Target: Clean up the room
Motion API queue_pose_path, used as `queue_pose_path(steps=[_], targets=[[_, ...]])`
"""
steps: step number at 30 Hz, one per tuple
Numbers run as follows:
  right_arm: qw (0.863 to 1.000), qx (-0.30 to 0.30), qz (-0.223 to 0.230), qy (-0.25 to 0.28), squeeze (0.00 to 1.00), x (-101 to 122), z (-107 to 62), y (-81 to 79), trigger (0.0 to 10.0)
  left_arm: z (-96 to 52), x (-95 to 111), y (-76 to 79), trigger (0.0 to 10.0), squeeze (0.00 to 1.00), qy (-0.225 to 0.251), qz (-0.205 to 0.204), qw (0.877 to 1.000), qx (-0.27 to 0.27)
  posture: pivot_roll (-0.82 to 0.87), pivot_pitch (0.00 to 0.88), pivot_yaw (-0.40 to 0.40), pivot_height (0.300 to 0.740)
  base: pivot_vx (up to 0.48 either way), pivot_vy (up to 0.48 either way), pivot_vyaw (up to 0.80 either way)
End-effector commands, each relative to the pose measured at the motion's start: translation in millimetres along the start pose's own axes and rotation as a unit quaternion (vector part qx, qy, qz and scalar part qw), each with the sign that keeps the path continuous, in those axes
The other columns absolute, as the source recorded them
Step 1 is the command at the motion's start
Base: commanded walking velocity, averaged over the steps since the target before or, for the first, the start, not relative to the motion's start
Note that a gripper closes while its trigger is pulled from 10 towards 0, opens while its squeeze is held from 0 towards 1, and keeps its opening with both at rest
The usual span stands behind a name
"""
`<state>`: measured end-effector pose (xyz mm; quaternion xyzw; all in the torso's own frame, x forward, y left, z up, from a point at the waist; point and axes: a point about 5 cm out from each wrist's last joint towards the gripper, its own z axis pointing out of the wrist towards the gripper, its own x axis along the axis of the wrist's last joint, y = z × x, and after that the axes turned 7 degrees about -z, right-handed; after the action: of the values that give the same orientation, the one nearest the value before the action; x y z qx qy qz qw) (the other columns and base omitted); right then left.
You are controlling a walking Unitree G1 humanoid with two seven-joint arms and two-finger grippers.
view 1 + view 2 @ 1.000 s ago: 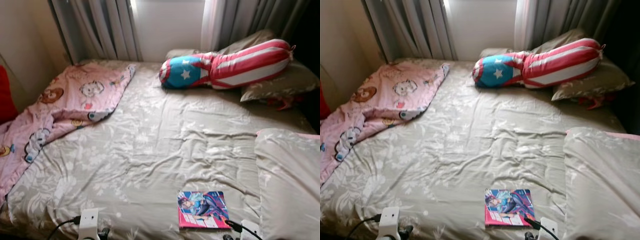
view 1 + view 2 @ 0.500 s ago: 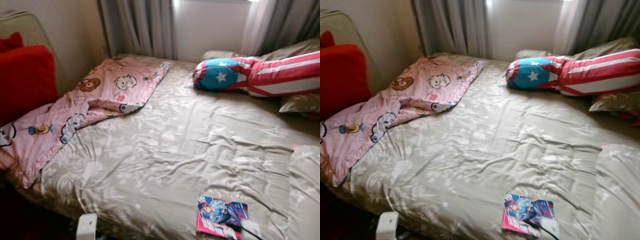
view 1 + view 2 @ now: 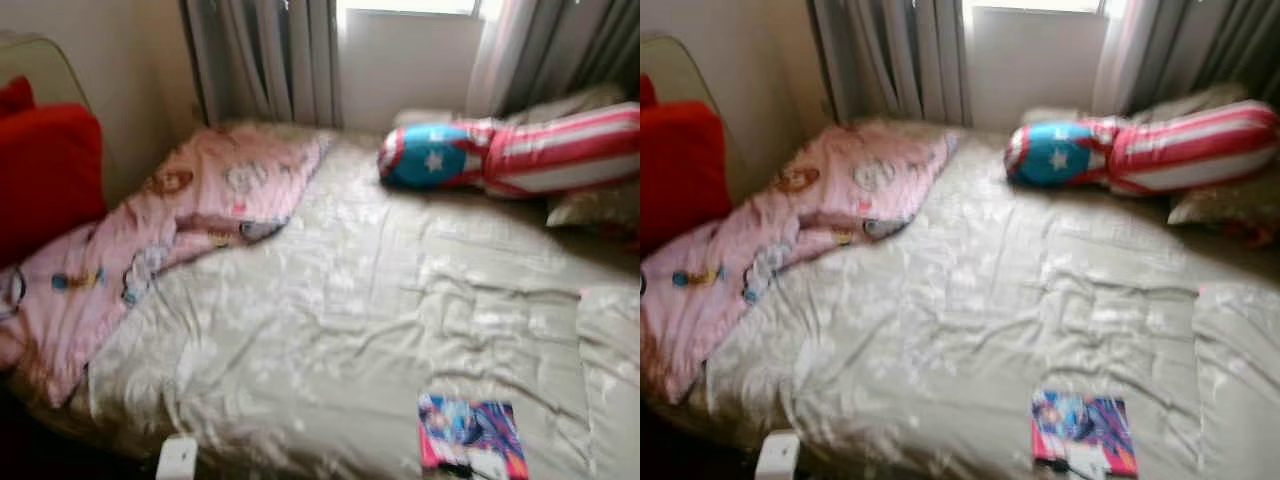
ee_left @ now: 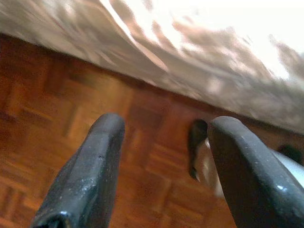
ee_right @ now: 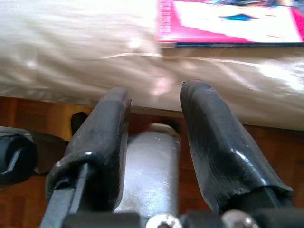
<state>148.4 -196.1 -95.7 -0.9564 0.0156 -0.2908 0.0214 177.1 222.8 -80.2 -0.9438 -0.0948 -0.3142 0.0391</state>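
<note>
The head views are blurred, which suggests the robot is on the move beside the bed (image 3: 380, 300), so neither arm is at work yet. The left claw (image 4: 164, 142) hangs low over the wooden floor (image 4: 57, 109) by the bed's edge, its two fingers spread wide with nothing between them, likely just carried there while walking. The right claw (image 5: 154, 118) also hangs low at the near edge of the bed, fingers parted and empty, pointing toward the one magazine (image 5: 228, 23) that lies flat on the cover just above it. In the head views that magazine (image 3: 470, 440) sits near the foot of the bed on the robot's right, probably the loose item most in need of tidying. One pink blanket (image 3: 160, 240) with cartoon prints lies rumpled across the left side, spilling toward the edge, so it looks thrown aside rather than spread. One bolster (image 3: 500, 155) in red and white stripes with a blue star end lies across the head of the bed below the curtains (image 3: 260, 60), resting against grey pillows (image 3: 590, 205) whose number I cannot count for certain. Two red cushions lean against the wall at the far left.
</note>
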Motion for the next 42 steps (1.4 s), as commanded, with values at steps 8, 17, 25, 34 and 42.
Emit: queue_pose_path(steps=[8, 17, 25, 34, 42], targets=[[1.0, -0.008, -0.017, -0.013, 0.0, -8.2, -4.3, 11.3, 10.0, 0.0, -2.8, 4.6, 10.0, 0.0, -0.005, -0.002, 1.0, -0.005, -0.02, 0.0, 0.004, 0.74, 0.0, 0.476, 0.0], [1.0, -0.009, -0.02, -0.012, 0.0, -7.8, -3.8, 9.7, 10.0, -0.1, -2.8, 3.8, 10.0, 0.0, -0.006, 0.002, 1.0, -0.006, -0.02, 0.0, 0.009, 0.74, 0.0, 0.475, 0.0], [1.0, -0.008, -0.02, -0.011, 0.0, -7.4, -3.3, 7.7, 10.0, 0.0, -1.9, 2.6, 10.0, 0.0, -0.004, 0.004, 1.0, -0.005, 0.0, 0.0, 0.006, 0.74, 0.0, 0.474, 0.0], [0.999, -0.003, -0.031, -0.01, 0.0, -7.5, -3.7, 8.3, 10.0, -0.4, -4.0, 3.4, 10.0, 0.0, -0.006, 0.005, 1.0, -0.006, 0.0, 0.0, 0.0, 0.74, 0.0, 0.472, 0.09], [1.0, -0.001, -0.023, -0.006, 0.0, -7.2, -3.7, 7.9, 10.0, -0.4, -4.0, 2.9, 10.0, 0.0, -0.006, 0.003, 1.0, -0.004, 0.0, 0.0, -0.004, 0.74, 0.0, 0.472, 0.8]])
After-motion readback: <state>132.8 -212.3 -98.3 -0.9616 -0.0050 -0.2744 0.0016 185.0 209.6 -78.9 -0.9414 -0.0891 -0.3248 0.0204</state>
